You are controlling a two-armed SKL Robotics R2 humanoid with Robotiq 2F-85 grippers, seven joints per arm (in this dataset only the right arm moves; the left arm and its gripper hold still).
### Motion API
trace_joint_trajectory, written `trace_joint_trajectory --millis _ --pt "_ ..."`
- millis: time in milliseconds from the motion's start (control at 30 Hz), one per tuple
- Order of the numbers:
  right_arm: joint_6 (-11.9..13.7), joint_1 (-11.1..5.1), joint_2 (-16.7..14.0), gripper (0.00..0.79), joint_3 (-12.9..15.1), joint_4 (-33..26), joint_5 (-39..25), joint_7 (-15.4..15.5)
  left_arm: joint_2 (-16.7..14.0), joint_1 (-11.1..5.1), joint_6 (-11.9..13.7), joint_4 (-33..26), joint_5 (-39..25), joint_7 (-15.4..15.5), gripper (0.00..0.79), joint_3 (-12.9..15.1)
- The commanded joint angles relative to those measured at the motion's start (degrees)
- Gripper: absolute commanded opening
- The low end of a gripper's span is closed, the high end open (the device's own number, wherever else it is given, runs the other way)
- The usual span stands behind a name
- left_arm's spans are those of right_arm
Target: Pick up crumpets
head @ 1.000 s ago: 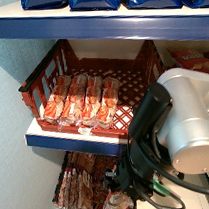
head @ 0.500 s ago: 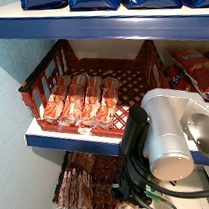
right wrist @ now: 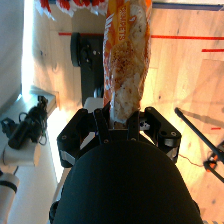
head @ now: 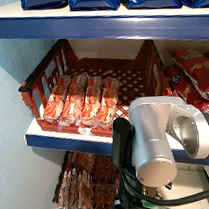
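Observation:
In the right wrist view my right gripper (right wrist: 118, 123) is shut on one end of a pack of crumpets (right wrist: 125, 60). It is a long clear pack of tan rounds with an orange label, sticking straight out from the fingers (right wrist: 102, 125) over the floor. In the head view several more crumpet packs (head: 82, 100) lie side by side in a red crate (head: 38, 84) on the middle shelf. My right arm (head: 152, 144) fills the lower right of that view and hides the gripper and the held pack.
Red crisp bags (head: 193, 77) lie to the right of the crate. Dark blue bags (head: 96, 0) line the top shelf. A lower crate (head: 80, 186) holds more packs. Beyond the held pack, a wooden floor (right wrist: 190, 75) with red lines and black stand legs (right wrist: 87, 52).
In the head view my right arm has swung leftward and a little lower, covering more of the shelf front. The packs in the crate have not moved.

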Motion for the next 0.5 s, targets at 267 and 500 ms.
trace_joint_trajectory --millis 267,500 --pt "-8.01 -7.54 1.02 0.003 7.75 2.67 -4.15 -3.23 0.0 0.0 0.0 0.0 0.0 0.0 0.0 0.0" --pt "-8.48 -9.11 0.97 0.003 9.2 2.73 -4.19 -4.65 0.0 0.0 0.0 0.0 0.0 0.0 0.0 0.0"
